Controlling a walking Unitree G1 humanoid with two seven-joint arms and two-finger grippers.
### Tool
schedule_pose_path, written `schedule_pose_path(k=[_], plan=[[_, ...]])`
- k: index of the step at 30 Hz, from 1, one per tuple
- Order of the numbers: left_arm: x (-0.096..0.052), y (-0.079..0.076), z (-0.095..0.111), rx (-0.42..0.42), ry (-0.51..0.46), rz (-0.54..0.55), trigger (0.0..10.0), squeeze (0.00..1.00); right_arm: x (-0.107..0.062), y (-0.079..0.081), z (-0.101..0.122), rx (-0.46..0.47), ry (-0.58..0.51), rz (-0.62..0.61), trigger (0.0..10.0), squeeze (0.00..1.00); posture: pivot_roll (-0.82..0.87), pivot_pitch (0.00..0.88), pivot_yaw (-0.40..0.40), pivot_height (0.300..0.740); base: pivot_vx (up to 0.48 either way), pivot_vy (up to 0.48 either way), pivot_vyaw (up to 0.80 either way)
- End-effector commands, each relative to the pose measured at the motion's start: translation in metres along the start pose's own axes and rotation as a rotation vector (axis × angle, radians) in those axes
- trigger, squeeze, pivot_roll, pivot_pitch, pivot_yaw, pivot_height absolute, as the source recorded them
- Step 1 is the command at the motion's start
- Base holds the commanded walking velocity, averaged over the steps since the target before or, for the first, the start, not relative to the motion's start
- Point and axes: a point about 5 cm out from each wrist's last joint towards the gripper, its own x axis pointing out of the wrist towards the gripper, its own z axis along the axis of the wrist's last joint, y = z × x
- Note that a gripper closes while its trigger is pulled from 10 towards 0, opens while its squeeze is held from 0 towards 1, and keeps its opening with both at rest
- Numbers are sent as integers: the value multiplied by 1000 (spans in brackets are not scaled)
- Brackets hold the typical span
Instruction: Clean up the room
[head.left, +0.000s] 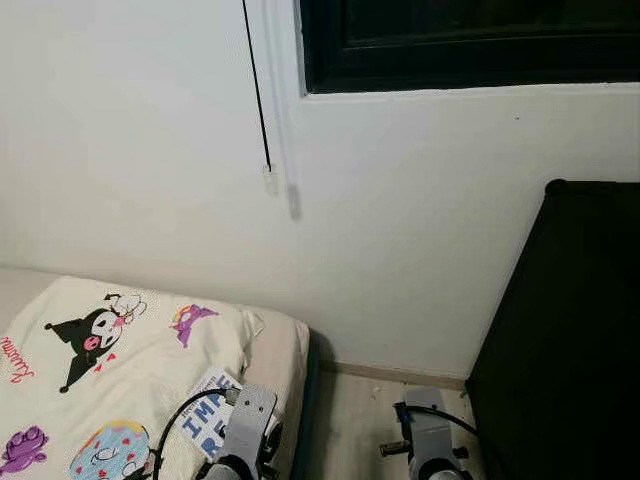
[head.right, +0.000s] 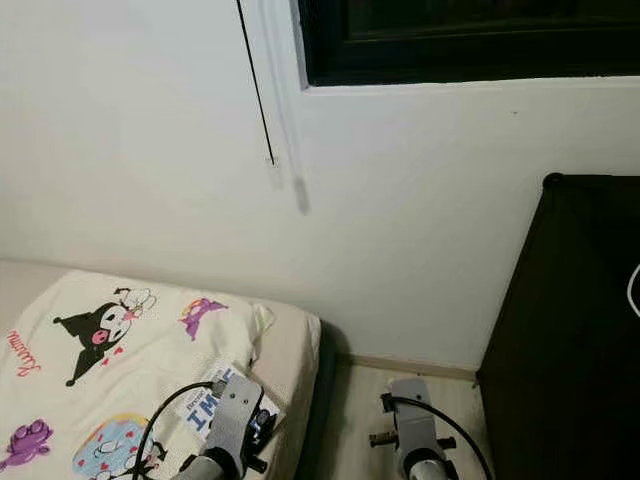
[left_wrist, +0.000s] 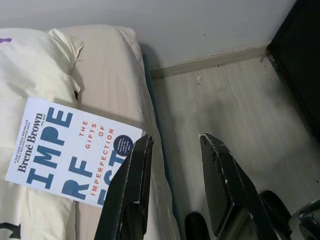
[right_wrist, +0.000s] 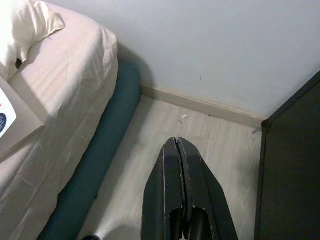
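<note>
White paperback book (left_wrist: 65, 150) with blue lettering lies flat near the bed's (left_wrist: 107, 75) outer edge, partly on a cartoon-printed cream pillow (head.left: 110, 370) — left claw (left_wrist: 172, 142) hovers beside it, fingers apart and empty; right claw (right_wrist: 178, 145) pressed closed above pale wood floor (right_wrist: 165, 130).

Book (left_wrist: 70, 150), white cover, lying on bed near its right edge: author "Brené Brown" in black along top edge; title in big blue caps, "IMPE / RF" readable, rest cut off by left gripper finger; red subtitle "THE GIFTS OF IMPERFECTION". Small print above author & in dark round badge: too small to read. Blanket (head.left: 60, 400), near left: pink script word beside cartoon figure, not legible.
</note>
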Motion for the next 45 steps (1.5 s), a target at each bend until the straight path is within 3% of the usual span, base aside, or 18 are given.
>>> schedule_pose_path(k=[1,17,23,42,45], plan=[[-1,1,-2,12,14,1,10000,0,-3,2,-7,20,30,-2,10000,0,-60,121,51,740,0,-394,0],[-1,4,-4,-7,33,23,10000,0,-3,1,-8,17,36,-1,10000,0,-60,127,48,740,0,-396,0],[-1,8,-7,-57,56,43,10000,0,-3,1,-8,16,37,2,10000,0,-59,131,45,740,0,240,0],[-3,9,-8,-42,55,46,10000,0,-4,3,-9,21,36,3,10000,0,-56,136,48,740,0,0,0],[-3,9,-7,-37,47,44,10000,0,-3,4,-9,-11,44,16,10000,0,-55,138,49,740,0,0,0]])
